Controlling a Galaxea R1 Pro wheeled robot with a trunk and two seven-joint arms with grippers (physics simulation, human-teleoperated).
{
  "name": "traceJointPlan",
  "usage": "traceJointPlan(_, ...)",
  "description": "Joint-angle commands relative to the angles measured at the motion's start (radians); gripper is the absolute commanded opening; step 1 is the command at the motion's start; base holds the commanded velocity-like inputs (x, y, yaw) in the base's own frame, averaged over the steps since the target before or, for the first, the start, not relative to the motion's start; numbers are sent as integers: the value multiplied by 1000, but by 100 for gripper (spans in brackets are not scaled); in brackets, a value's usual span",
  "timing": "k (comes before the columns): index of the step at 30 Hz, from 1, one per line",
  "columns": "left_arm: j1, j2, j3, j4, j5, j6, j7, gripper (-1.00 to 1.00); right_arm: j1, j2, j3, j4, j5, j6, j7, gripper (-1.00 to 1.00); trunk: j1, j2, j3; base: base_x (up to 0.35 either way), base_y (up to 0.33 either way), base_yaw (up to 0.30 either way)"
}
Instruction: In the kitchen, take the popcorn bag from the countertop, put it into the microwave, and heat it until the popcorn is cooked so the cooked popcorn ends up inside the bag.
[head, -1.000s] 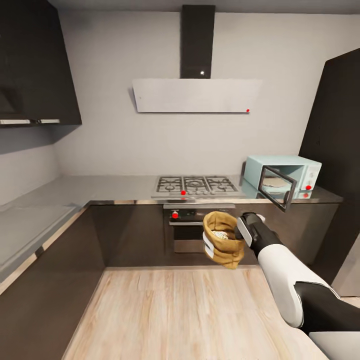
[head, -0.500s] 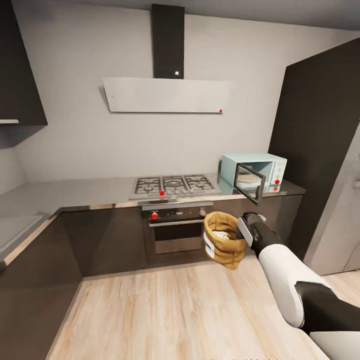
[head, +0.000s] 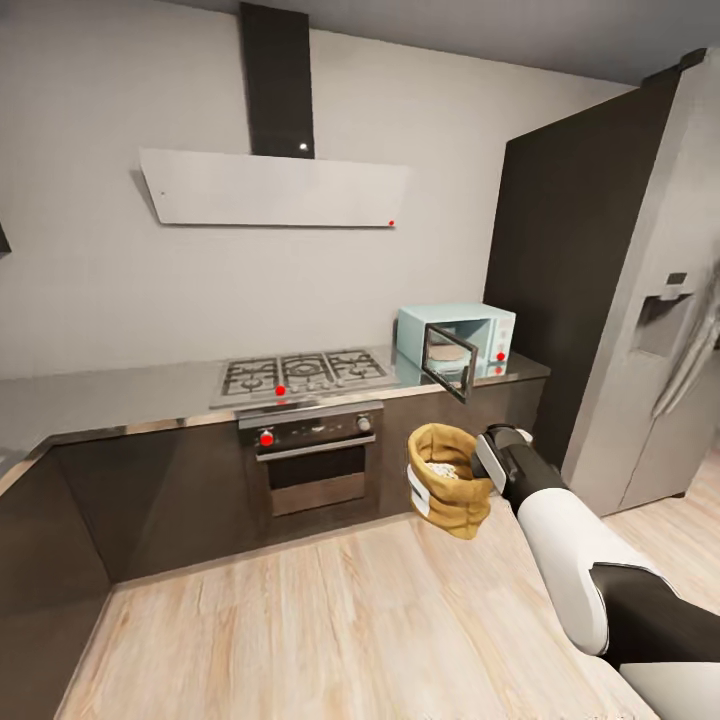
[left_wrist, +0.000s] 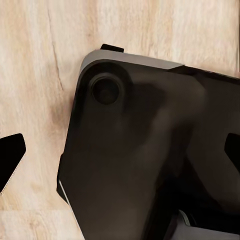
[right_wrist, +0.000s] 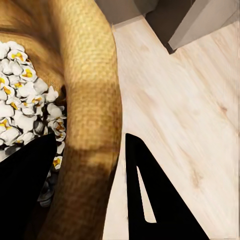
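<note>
The right gripper (head: 484, 468) pinches the rim of the popcorn bag (head: 448, 478), low in front of the robot and above the wood floor (head: 330, 620). In the right wrist view one dark finger (right_wrist: 25, 185) is inside the bag (right_wrist: 92, 100) and the other finger (right_wrist: 155, 195) is outside, with the woven yellow wall between them. The bag is upright with its mouth open to the top, and the popcorn (right_wrist: 25, 105) lies inside it as a heap of white puffed pieces with small yellow centres. The bag hangs in the air; it does not touch the floor or the cabinets.

In the left wrist view the two dark fingertips (left_wrist: 10, 155) of the left gripper (left_wrist: 120, 152) stand far apart at the two edges of the picture, so this gripper is spread and holds nothing. Under it is a dark rounded part of the robot (left_wrist: 145, 150) and the floor.

Farther away is the countertop (head: 110, 395) with dark cabinet fronts below. The gas hob (head: 300, 373) is set in it, with the dark oven (head: 312, 455) under it and the white hood (head: 275, 188) above on the grey wall. The microwave (head: 470, 338) stands on the countertop just beside the hob, on its right, and its dark glass door (head: 447, 360) is swung open. Past the microwave is a tall fridge with a dark side (head: 570, 260) and a grey front (head: 670, 340).
</note>
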Motion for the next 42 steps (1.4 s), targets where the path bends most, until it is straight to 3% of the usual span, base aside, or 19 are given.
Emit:
traceJointPlan(1,0,0,1,-1,5,-3,2,100,-1,1,-6,-1,1,3,-3,-100,0,-1,-1,0,0,-287)
traceJointPlan(42,0,-2,2,0,5,4,2,100,-1,-22,-5,-2,1,3,-3,-100,0,-1,21,9,0,-287)
